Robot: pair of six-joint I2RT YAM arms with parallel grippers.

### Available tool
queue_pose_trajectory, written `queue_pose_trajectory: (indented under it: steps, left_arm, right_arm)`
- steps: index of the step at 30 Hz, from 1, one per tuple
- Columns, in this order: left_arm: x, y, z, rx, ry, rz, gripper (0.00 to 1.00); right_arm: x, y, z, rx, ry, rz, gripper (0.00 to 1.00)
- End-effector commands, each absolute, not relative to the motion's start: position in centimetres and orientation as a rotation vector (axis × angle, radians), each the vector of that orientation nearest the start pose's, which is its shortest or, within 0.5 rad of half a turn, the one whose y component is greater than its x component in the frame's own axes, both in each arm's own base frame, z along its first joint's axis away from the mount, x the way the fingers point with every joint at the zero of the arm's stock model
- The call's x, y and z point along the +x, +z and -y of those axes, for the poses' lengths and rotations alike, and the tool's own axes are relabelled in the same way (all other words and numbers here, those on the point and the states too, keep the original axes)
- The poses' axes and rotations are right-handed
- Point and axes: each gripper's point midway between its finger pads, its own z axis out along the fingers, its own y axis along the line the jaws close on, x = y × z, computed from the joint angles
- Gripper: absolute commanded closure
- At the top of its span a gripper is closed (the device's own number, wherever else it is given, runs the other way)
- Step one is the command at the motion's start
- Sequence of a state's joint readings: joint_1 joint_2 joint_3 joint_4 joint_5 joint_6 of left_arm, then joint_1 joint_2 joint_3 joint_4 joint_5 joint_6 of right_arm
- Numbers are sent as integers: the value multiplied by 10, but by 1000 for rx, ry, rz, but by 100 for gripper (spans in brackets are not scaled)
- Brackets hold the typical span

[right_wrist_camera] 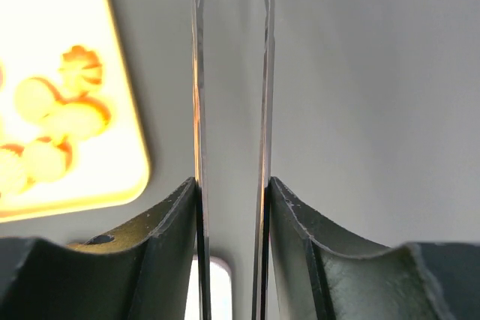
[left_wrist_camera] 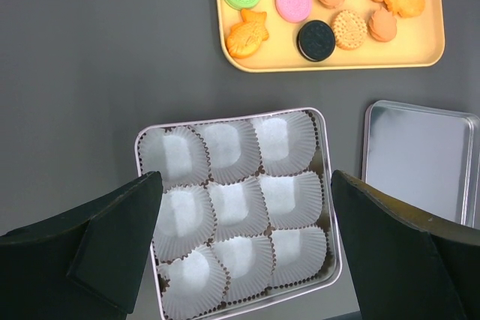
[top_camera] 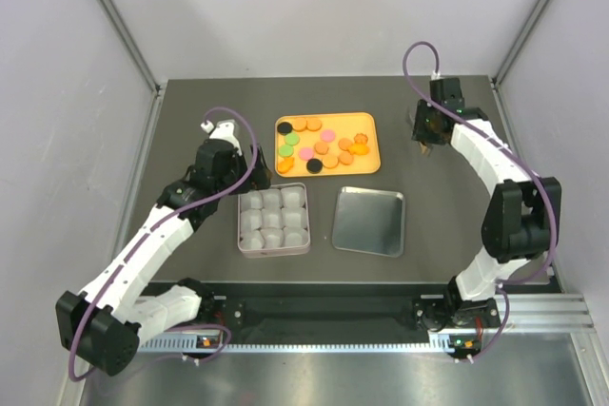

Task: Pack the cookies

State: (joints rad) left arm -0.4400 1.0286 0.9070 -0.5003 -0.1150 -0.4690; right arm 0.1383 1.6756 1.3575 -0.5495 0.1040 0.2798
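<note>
Top external view: nothing is packed yet. All cookies (top_camera: 324,147) lie on the tray (top_camera: 360,123) beyond the tin (top_camera: 274,254), whose cups (top_camera: 273,220) sit empty. My left pincer (left_wrist_camera: 246,185) gapes above the tin; whether my right pincer (right_wrist_camera: 232,185) grips anything, I cannot tell.

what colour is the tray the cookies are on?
Orange-yellow; the tray shows best in the left wrist view.

Overhead, your scene was evenly lit, shadows faint. At your right wrist, the tray (right_wrist_camera: 45,20) burned out pale yellow, its cookies (right_wrist_camera: 71,121) blurred; your left wrist view was sharp.
</note>
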Motion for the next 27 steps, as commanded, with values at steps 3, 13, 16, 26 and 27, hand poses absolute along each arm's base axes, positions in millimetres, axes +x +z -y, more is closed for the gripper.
queue_pose_trajectory:
  steps: [3,13,16,26,27]
  left_arm:
    - [299,219,133,-92,-378,-2138,1]
    - [300,223,131,-98,-365,-2131,1]
    - [300,223,130,-100,-360,-2130,1]
    - [302,226,130,-101,-357,-2127,1]
    - [302,226,131,-99,-357,-2131,1]
  right_arm:
    - [413,192,-69,144,114,-2340,61]
    - [381,229,-97,40,245,-2299,57]
    - [371,237,-109,-1,267,-2288,54]
    - [341,238,-152,-127,341,-2308,50]
    - [338,235,-157,-143,348,-2314,50]
